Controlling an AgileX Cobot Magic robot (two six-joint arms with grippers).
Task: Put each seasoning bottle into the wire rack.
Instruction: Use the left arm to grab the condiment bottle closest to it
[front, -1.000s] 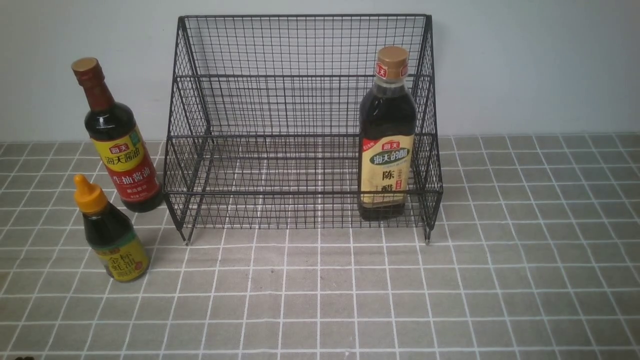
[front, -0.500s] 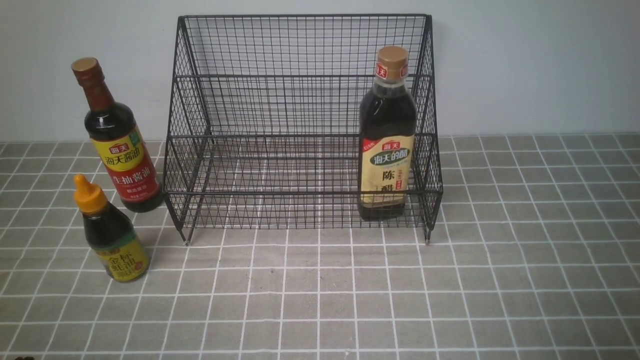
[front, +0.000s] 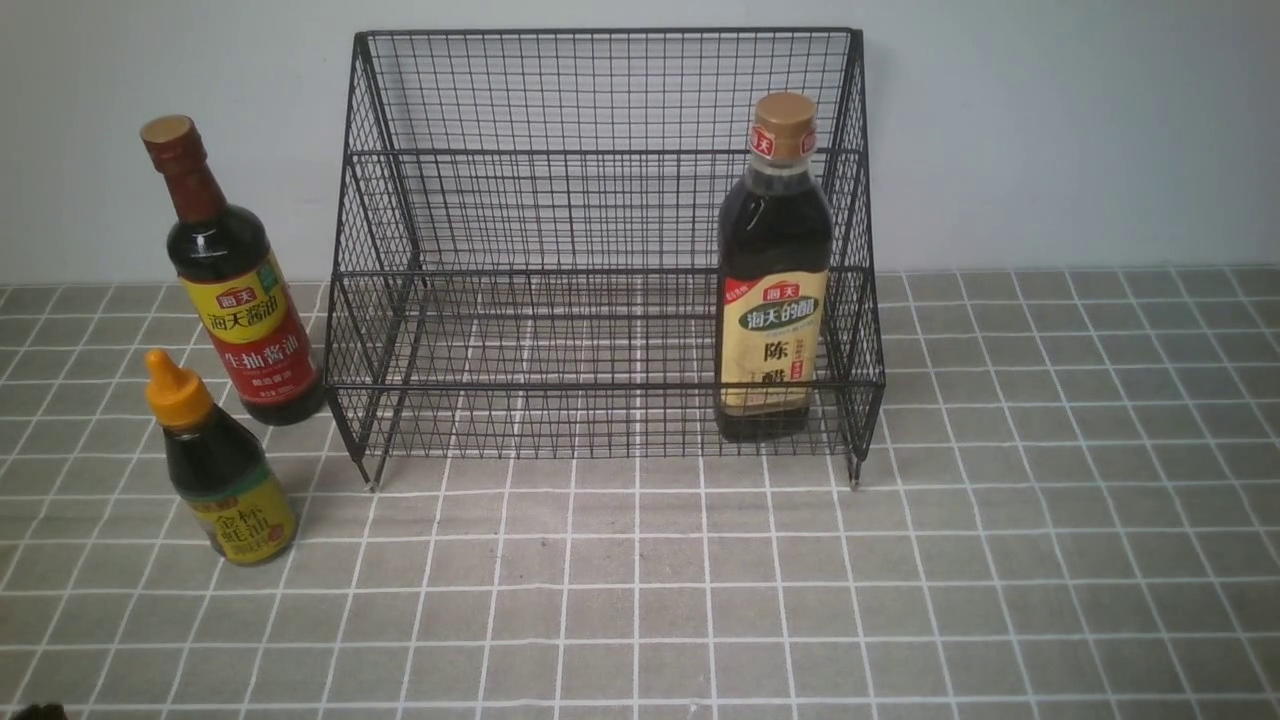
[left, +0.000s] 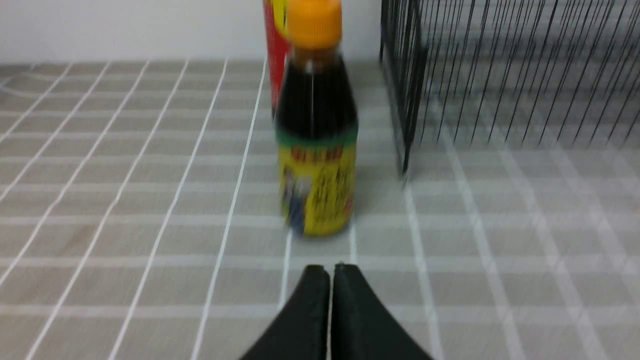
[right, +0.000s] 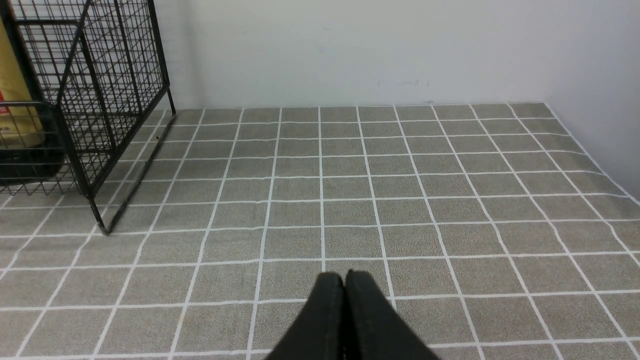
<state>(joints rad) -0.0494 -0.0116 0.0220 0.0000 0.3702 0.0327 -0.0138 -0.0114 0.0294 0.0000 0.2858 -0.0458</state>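
Three seasoning bottles, one wire rack (front: 560, 200). The tan-capped vinegar bottle (front: 772, 300) stands upright in the rack's lowest tier, right of centre in the frame. The other two stand outside on the checked tablecloth (front: 900, 600) at the frame's left: the red-and-yellow-labelled soy sauce bottle (front: 240, 300) just beside the rack, and the short orange-nozzled bottle (front: 225, 480) below it. The left gripper (left: 330, 270) points at the short bottle, apart from it, jaws pressed together. The right gripper (right: 344, 277) hangs low over bare cloth, jaws likewise together and empty.

海天酱油, 生抽酱油 on the red-label bottle (front: 240, 300); 海天的醋, 陈醋 on the beige-label bottle (front: 772, 320) (short bottle (front: 225, 485): 金标).
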